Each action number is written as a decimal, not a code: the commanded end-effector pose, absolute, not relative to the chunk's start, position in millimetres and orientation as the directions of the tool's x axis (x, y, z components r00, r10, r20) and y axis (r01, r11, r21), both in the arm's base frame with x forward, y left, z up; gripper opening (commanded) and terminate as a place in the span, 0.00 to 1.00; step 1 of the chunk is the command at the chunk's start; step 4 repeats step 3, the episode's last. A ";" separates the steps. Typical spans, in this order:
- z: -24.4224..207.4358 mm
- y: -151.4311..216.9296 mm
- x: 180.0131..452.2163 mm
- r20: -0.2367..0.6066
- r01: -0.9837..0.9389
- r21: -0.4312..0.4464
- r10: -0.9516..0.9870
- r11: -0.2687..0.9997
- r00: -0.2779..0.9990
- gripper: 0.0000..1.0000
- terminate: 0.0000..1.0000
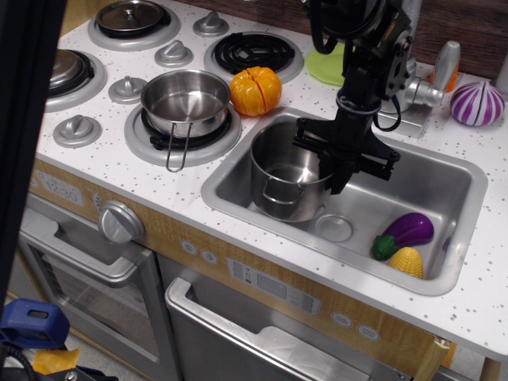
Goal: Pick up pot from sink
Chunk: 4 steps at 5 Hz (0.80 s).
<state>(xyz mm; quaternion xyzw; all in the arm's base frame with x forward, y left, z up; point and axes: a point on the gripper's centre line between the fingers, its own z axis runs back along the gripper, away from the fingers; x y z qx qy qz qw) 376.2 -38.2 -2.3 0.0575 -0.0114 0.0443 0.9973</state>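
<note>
The black end effector [336,171] reaches down into the sink [432,171] with its fingers pinching the right-hand rim of the pot [287,173], one finger inside the wall and one outside. The pot stands at the left end of the sink, tilted a little, with a wire loop handle facing the front and the round drain [334,228] just beside its base. At the sink's right end lie a purple eggplant [406,231] and a yellow corn piece [406,260], while on the white speckled surface [95,171] a steel pan [185,101] sits on a burner beside an orange pumpkin [256,90].
</note>
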 end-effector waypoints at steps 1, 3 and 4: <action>84.8 -46.2 398.4 0.161 -0.088 0.122 0.068 0.989 0.985 0.00 0.00; 107.4 -54.2 397.0 0.168 -0.112 0.100 0.094 0.989 0.981 0.00 1.00; 107.4 -54.2 397.0 0.168 -0.112 0.100 0.094 0.989 0.981 0.00 1.00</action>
